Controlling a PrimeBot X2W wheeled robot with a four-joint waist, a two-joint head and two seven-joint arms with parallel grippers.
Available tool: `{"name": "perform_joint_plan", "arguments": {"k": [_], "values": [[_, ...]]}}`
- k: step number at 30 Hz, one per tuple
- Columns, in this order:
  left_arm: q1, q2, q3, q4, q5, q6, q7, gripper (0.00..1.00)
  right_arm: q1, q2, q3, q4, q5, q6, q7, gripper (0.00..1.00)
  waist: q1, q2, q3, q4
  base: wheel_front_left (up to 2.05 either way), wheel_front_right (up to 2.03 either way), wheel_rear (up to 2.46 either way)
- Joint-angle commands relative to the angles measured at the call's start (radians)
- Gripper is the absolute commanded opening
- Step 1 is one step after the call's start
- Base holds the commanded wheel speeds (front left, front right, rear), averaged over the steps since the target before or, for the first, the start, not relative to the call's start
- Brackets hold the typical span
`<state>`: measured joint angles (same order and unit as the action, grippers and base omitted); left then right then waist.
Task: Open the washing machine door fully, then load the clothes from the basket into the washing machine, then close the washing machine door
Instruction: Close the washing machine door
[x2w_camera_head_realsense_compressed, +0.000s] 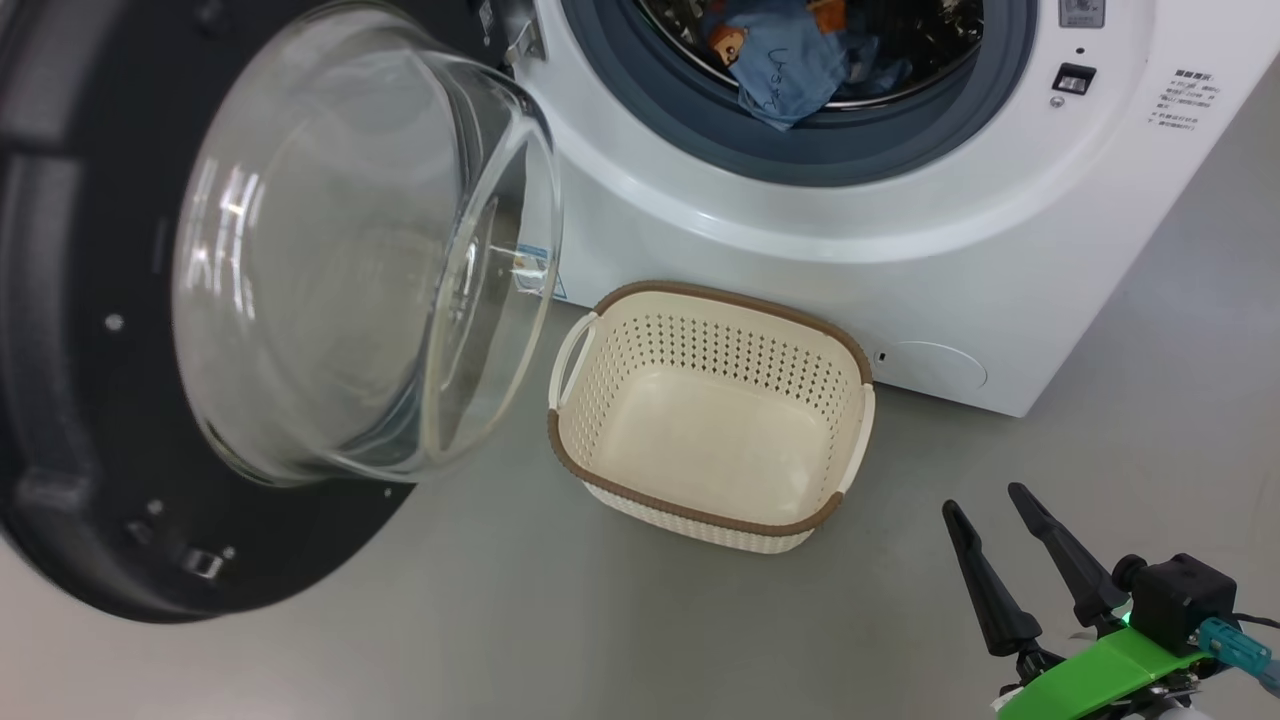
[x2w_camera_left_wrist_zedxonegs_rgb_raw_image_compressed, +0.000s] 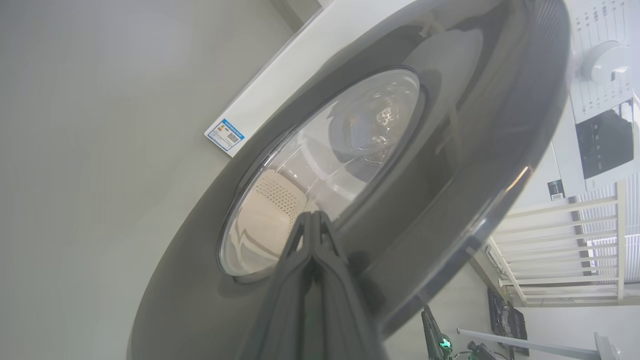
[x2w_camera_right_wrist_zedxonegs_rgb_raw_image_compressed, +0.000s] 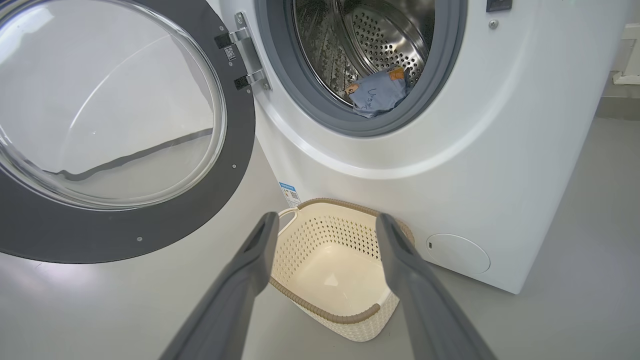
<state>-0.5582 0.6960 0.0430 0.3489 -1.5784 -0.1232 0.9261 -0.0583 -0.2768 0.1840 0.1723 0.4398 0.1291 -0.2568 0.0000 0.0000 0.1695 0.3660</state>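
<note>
The washing machine (x2w_camera_head_realsense_compressed: 900, 250) stands with its drum open. The clothes (x2w_camera_head_realsense_compressed: 790, 60), light blue with orange-brown figures, lie inside the drum (x2w_camera_right_wrist_zedxonegs_rgb_raw_image_compressed: 377, 92). The washing machine door (x2w_camera_head_realsense_compressed: 60, 400) hangs swung out at the left, its glass bowl (x2w_camera_head_realsense_compressed: 360, 250) bulging toward the basket. The basket (x2w_camera_head_realsense_compressed: 700, 292) sits empty on the floor before the machine. My left gripper (x2w_camera_left_wrist_zedxonegs_rgb_raw_image_compressed: 312, 215) is shut with nothing in it, its tips at the door's outer face (x2w_camera_left_wrist_zedxonegs_rgb_raw_image_compressed: 450, 150) by the window's lower rim; I cannot tell whether they touch. My right gripper (x2w_camera_head_realsense_compressed: 982, 497) is open and hovers near the basket (x2w_camera_right_wrist_zedxonegs_rgb_raw_image_compressed: 330, 202).
Grey floor (x2w_camera_head_realsense_compressed: 600, 620) runs in front of the machine and to its right. A round cover (x2w_camera_head_realsense_compressed: 935, 368) sits low on the machine's front. Behind the door, in the left wrist view, stand a white railing (x2w_camera_left_wrist_zedxonegs_rgb_raw_image_compressed: 565, 240) and the control panel (x2w_camera_left_wrist_zedxonegs_rgb_raw_image_compressed: 602, 140).
</note>
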Motion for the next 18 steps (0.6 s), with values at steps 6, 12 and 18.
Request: {"name": "perform_joint_plan", "arguments": {"k": [6, 12, 18], "values": [[0.008, 0.031, 0.025, -0.16, -0.062, -0.007, 0.084, 0.0, 0.019, 0.003, 0.008, -0.025, -0.009, 0.002, -0.005, 1.0, 0.0, 0.0, -0.016, -0.014, 0.0, 0.0, 0.0], [0.018, -0.01, -0.012, -0.269, -0.066, -0.007, 0.129, 0.0, 0.025, 0.012, 0.0, -0.025, -0.011, 0.002, -0.005, 1.0, 0.0, 0.0, -0.03, -0.049, 0.0, 0.0, 0.0], [-0.001, -0.058, -0.057, -0.328, -0.052, -0.007, 0.154, 0.0, 0.03, 0.025, -0.014, -0.026, -0.012, 0.002, -0.005, 1.0, 0.0, 0.0, -0.044, -0.107, 0.0, 0.0, 0.0]]}}
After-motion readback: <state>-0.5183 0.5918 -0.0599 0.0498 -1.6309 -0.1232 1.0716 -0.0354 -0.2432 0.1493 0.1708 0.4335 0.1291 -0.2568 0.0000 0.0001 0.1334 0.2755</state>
